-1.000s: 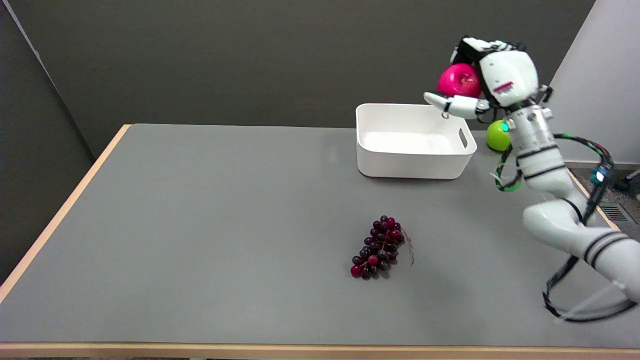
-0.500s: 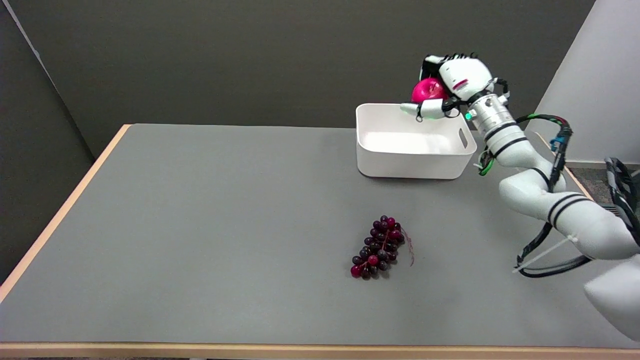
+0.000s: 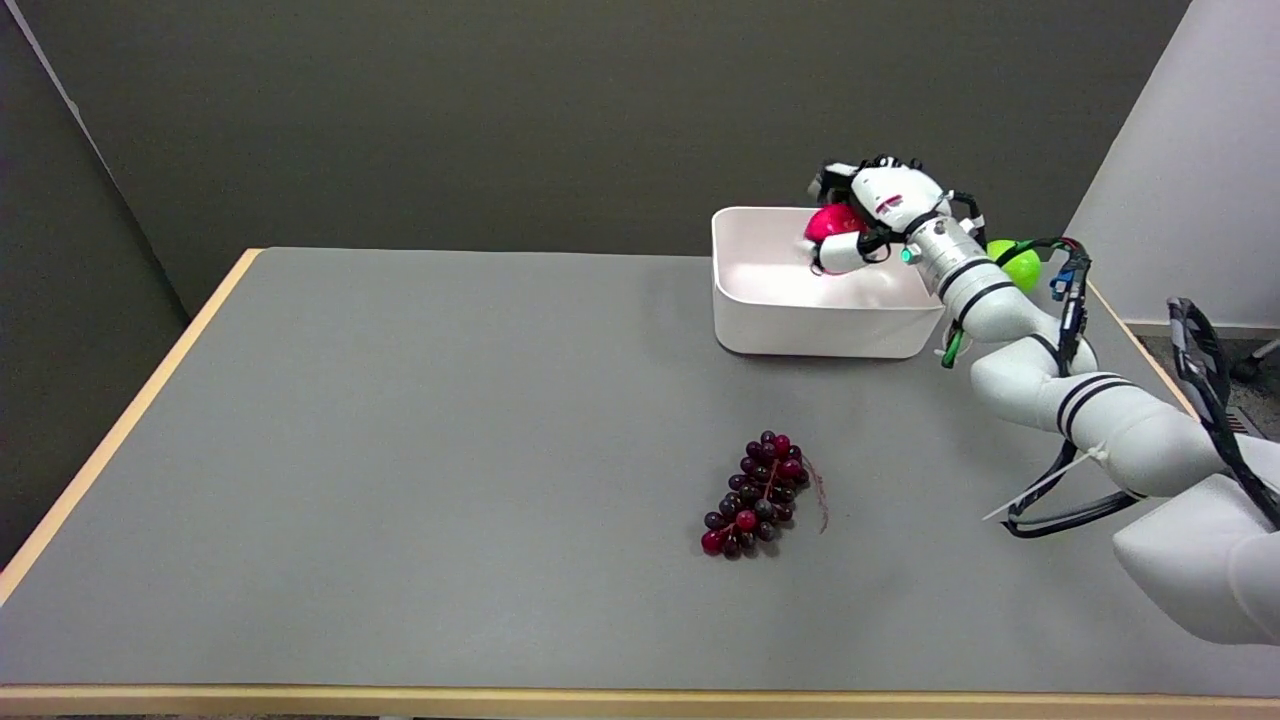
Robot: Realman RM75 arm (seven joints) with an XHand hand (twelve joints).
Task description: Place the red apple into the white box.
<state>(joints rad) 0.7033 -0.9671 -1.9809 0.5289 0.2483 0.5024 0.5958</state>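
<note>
My right hand (image 3: 872, 208) grips the red apple (image 3: 830, 223), fingers wrapped over its top and a thumb under it. Hand and apple are low over the inside of the white box (image 3: 780, 320), near its far right part. The box stands at the back right of the grey table, open side up. Much of the apple is hidden by the fingers. I cannot tell whether the apple touches the box floor.
A green apple (image 3: 1018, 264) lies on the table just right of the box, behind my forearm. A bunch of dark red grapes (image 3: 760, 495) lies mid-table, well in front of the box. The table's right edge (image 3: 1140, 345) runs close to the arm.
The hand has carried the red apple left and down, from above the box's right rim to low inside the box. The green apple shows again behind the forearm.
</note>
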